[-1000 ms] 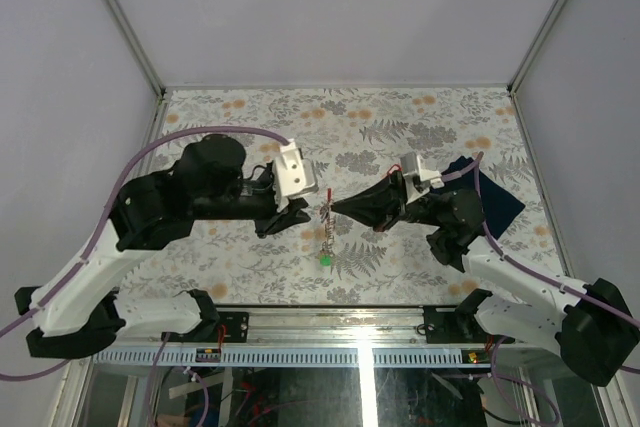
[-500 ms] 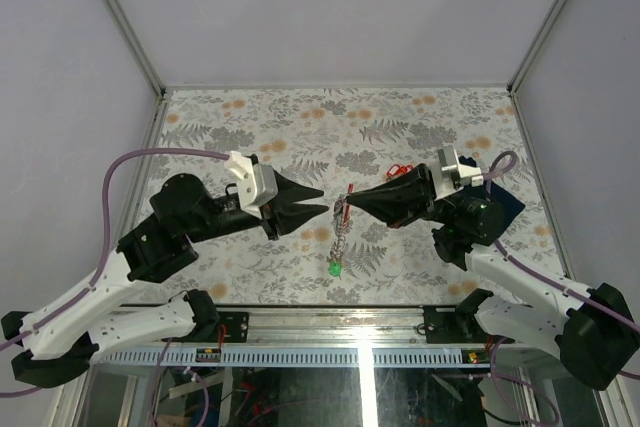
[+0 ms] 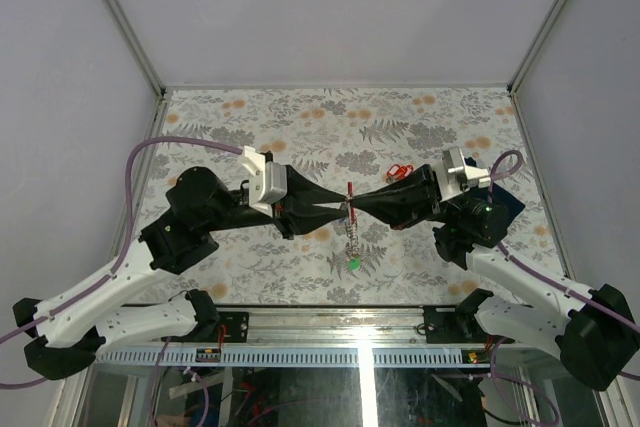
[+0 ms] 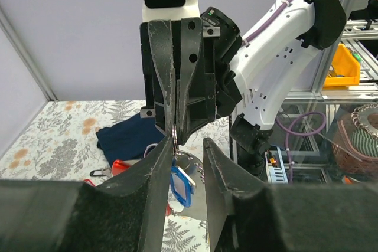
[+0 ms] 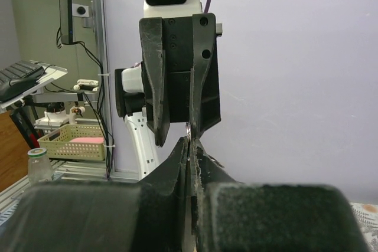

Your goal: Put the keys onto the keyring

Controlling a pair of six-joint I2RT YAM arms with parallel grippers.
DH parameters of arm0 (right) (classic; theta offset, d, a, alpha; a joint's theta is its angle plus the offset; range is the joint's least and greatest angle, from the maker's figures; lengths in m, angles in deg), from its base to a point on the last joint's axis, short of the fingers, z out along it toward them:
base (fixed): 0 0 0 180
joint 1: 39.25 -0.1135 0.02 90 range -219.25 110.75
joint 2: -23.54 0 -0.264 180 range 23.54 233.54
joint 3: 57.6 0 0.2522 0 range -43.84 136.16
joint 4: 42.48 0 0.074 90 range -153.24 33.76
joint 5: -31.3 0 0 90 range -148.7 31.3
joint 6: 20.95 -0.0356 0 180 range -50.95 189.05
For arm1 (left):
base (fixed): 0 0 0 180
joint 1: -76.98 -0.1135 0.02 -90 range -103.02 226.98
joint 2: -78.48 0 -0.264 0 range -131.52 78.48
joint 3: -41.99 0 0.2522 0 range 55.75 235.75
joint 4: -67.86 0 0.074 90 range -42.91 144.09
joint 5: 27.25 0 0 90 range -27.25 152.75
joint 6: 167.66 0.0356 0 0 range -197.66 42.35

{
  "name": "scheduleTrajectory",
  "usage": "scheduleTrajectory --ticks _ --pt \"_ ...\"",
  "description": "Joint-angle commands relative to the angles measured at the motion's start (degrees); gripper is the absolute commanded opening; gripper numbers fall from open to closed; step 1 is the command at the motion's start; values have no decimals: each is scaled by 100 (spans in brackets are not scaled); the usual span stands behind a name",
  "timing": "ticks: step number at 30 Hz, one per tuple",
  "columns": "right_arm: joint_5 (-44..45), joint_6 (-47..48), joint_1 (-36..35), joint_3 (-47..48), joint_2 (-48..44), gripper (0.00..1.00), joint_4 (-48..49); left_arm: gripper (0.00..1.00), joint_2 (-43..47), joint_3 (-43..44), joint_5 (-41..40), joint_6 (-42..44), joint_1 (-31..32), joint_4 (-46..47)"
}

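My right gripper (image 3: 362, 204) (image 5: 190, 143) is shut on the thin silvery keyring (image 5: 189, 138) (image 4: 175, 138), held above the mat. From the ring a short chain hangs down to a green tag (image 3: 353, 263), and a red tag (image 3: 349, 191) shows at its top. A blue-tagged key (image 4: 181, 182) dangles below the ring in the left wrist view. My left gripper (image 3: 338, 210) (image 4: 188, 146) faces the right one tip to tip, jaws apart, with the ring at the inner face of its left finger. Another red-tagged key (image 3: 400, 171) lies on the mat behind.
A dark navy folded cloth (image 3: 503, 203) (image 4: 127, 137) lies on the floral mat (image 3: 250, 127) under the right arm. Red plastic pieces (image 4: 121, 167) lie beside it. Metal frame posts and white walls close in the mat on three sides.
The left arm has swung right and forward until its fingertips meet the right gripper's tips at the ring. The right gripper has kept its hold on the ring, shifting slightly.
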Motion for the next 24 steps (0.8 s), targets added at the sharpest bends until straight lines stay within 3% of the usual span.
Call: scheduleTrajectory --ticks 1,4,12,17,21,24 --pt "42 56 34 301 -196 0 373 26 -55 215 170 -67 45 349" --pt "16 60 34 313 -216 0 354 23 -60 214 106 -54 49 341" --pt "5 123 36 288 -269 0 254 1 -128 288 106 -36 38 229" --pt "62 242 33 254 -350 0 94 0 -263 613 -18 137 44 -407" --pt "209 1098 33 206 -787 19 -966 0 -483 1153 -277 369 40 -1440" --pt "453 2045 33 282 -1286 29 -2388 0 -605 1557 -430 509 37 -2173"
